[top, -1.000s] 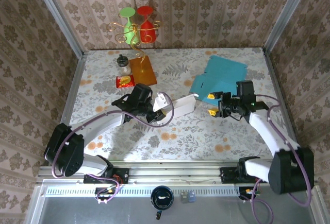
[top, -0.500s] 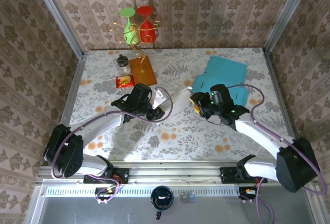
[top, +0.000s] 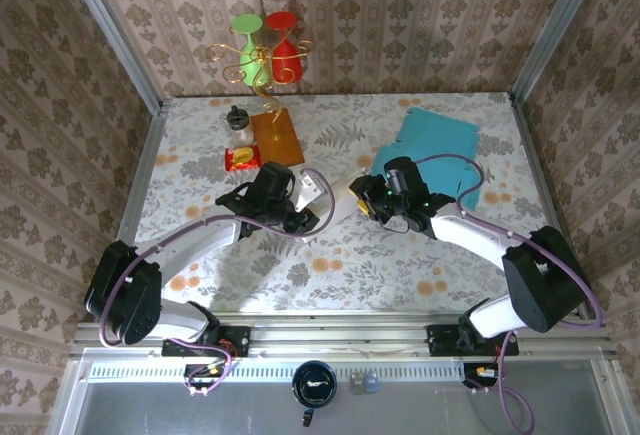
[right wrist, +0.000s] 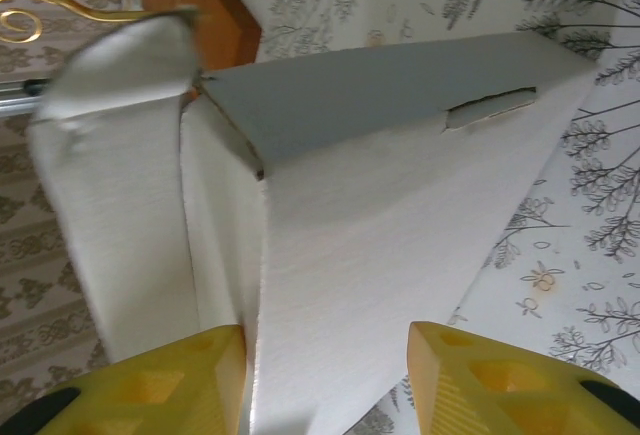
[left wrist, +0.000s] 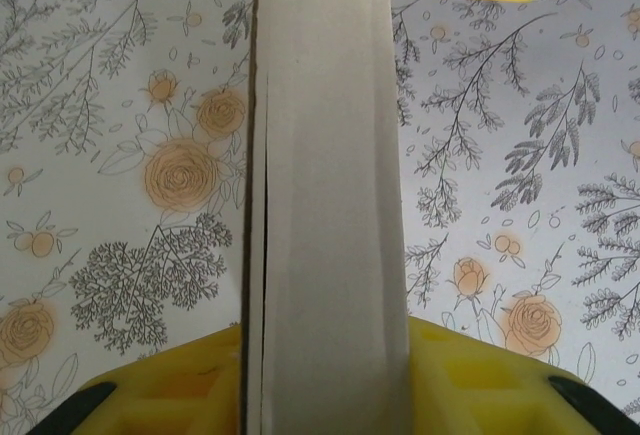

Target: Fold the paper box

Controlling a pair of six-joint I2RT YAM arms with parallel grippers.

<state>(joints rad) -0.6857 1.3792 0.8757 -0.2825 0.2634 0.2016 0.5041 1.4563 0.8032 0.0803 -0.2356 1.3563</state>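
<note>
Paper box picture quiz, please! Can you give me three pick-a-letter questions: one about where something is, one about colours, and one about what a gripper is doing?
1. Where does the teal sheet lie?
A) at the back of the table, on the right
B) at the front edge, on the left
C) on top of the gold stand

2. What colours are the two glasses?
A) blue and yellow
B) green and red
C) both white

3. What is the left gripper doing?
A) hanging open over bare table
B) holding the bottle
C) shut on the paper box

Answers:
1 A: the top view shows it far back on the right.
2 B: one is green, the other red.
3 C: the left wrist view shows the box pinched between both yellow fingers.
</note>
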